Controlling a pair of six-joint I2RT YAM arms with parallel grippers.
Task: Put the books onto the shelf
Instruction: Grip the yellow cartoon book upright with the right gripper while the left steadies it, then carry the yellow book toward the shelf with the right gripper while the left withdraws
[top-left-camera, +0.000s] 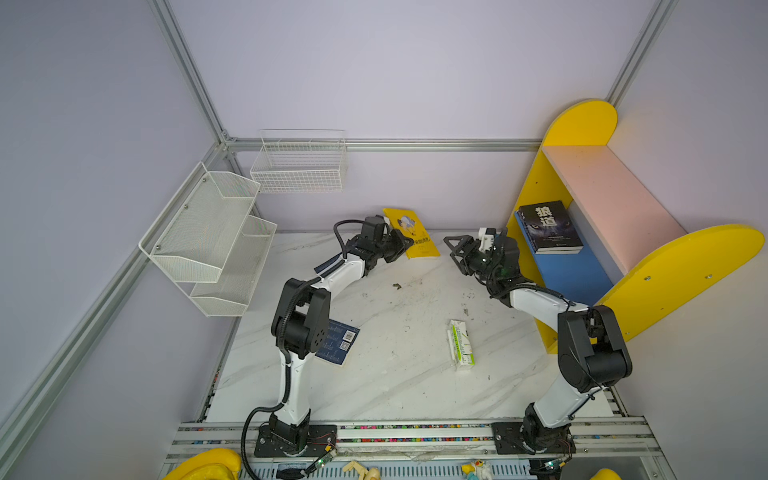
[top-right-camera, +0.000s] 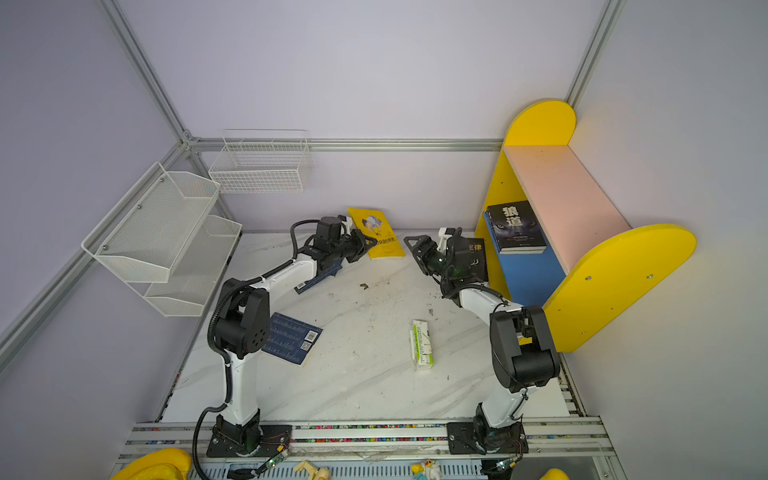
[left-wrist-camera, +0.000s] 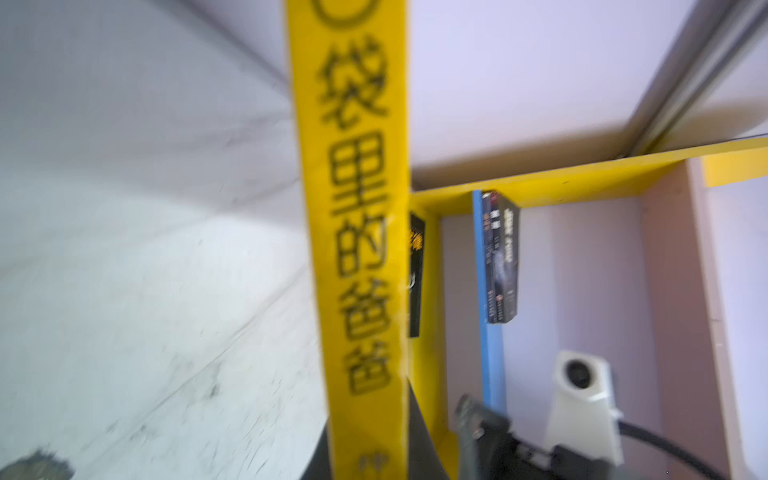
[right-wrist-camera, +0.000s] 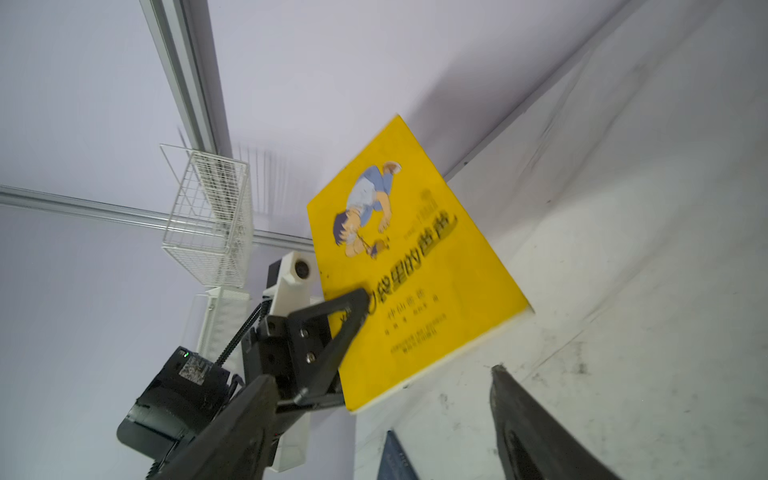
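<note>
A: Nearest, a navy book (top-left-camera: 338, 343) lies flat on the table (top-left-camera: 415, 382). Which step?
B: A handover, I'd judge: the left gripper (top-left-camera: 402, 246) is clamped on the tilted yellow book (top-left-camera: 417, 235), and the right gripper (top-left-camera: 454, 252) gapes just beside it.
A: Next?
B: The right one must grip it, then swing to the shelf (top-left-camera: 615, 195), where a black book (top-left-camera: 548, 226) lies

Shelf (top-left-camera: 582, 270) stands at the table's (top-left-camera: 395, 390) right; stacked books (top-left-camera: 550, 226) lie on its lower board. Cartoon book (top-left-camera: 417, 232) sits back centre, in my left gripper (top-left-camera: 407, 246), left of my right gripper (top-left-camera: 452, 251). Carton (top-left-camera: 461, 345) front-right, barcoded book (top-left-camera: 340, 343) front-left.
</note>
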